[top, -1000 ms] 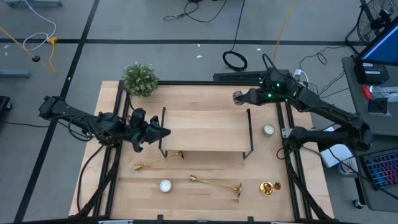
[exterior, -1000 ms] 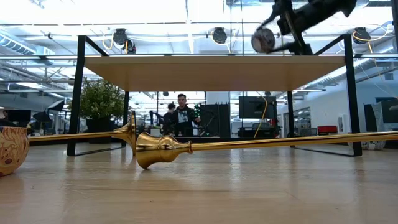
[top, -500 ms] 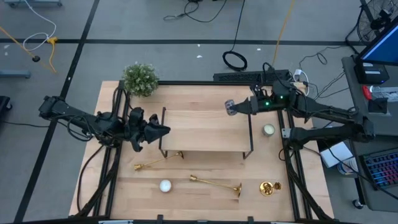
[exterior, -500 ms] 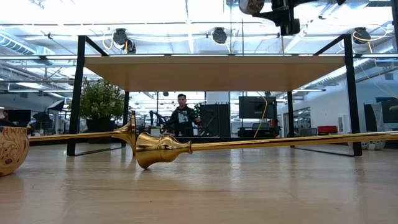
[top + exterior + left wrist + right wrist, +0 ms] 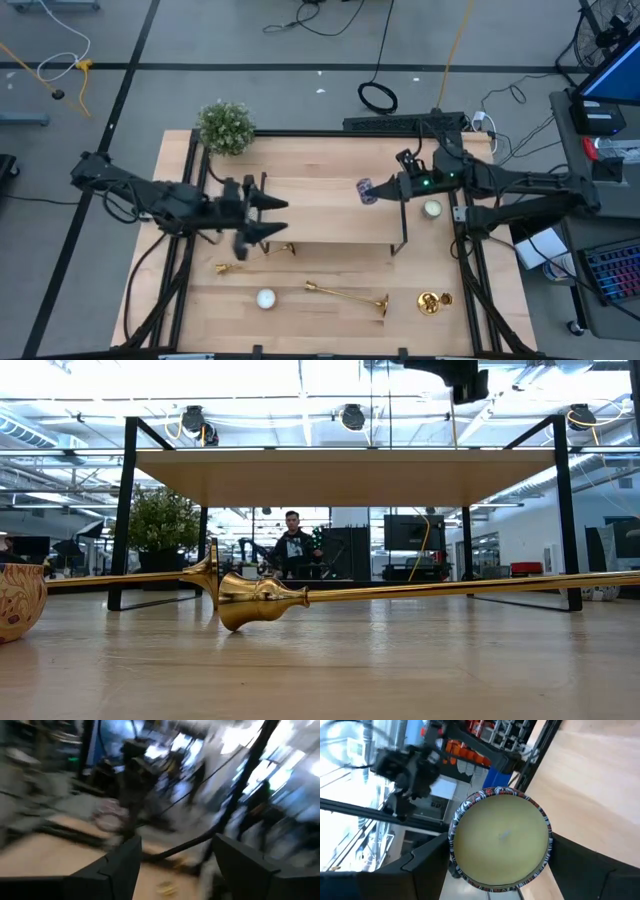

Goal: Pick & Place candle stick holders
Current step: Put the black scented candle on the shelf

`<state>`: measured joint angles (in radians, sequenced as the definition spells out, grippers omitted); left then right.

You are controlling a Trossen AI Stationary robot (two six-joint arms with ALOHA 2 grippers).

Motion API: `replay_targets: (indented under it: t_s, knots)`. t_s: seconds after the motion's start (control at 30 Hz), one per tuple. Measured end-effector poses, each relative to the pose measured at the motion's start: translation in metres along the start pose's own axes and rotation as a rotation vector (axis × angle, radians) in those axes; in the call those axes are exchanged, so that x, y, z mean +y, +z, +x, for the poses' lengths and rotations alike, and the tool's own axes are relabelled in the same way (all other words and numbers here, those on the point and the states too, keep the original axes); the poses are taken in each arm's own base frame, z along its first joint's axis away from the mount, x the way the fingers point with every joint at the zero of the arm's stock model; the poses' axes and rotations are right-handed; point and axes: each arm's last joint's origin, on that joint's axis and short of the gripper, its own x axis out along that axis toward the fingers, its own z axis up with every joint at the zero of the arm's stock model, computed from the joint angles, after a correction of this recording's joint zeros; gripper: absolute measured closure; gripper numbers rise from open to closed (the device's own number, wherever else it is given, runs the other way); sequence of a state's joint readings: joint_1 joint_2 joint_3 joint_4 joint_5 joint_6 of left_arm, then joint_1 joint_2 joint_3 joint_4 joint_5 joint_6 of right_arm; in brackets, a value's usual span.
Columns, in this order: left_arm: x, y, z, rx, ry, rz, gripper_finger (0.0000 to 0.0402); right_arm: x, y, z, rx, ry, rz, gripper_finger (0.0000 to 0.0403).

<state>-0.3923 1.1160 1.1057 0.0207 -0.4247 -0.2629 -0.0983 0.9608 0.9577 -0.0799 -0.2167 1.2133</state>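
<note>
The left tool (image 5: 272,215) hangs over the left end of the wooden shelf (image 5: 330,208), just beyond the shelf's near-left leg. Its fingers (image 5: 120,865) stand spread with nothing between them (the left wrist view is heavily smeared, yet the gap shows plainly).

One candle stick holder (image 5: 252,258) lies on its side on the surface (image 5: 330,320) directly on the near side of that tool, close to it but apart, angled so that its right end reaches the shelf's near edge. A second candle stick holder (image 5: 347,295) lies flat nearer still, right of centre, well clear of both tools. In the low view these two cross the picture as long gold stems, one (image 5: 420,588) with its flared base pointing left, the other (image 5: 130,576) behind it. A third gold piece (image 5: 432,301) sits at the near right; whether it is upright I cannot tell.

The right tool (image 5: 372,190) reaches over the right part of the shelf top, pinching a round candle (image 5: 501,837) with a patterned rim between its fingers (image 5: 427,865). A white tealight (image 5: 265,298) rests near the front left, another candle (image 5: 432,209) just right of the shelf, and a small potted plant (image 5: 226,126) at the far left corner.

A person (image 5: 292,546) stands in the room beyond.
</note>
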Motion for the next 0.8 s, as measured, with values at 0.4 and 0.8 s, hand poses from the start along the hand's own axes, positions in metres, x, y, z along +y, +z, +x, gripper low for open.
replay_targets:
  t_s: [0.4,0.8]
  knots:
    - [-0.018,0.003,0.067,0.443,0.214,0.376,0.0144,0.005,-0.016,0.004,0.033,0.004,0.024,0.0109]
    - [-0.018,-0.013,0.102,0.397,0.37,0.598,0.0143,0.0,-0.022,0.015,0.018,-0.052,0.017,0.0109]
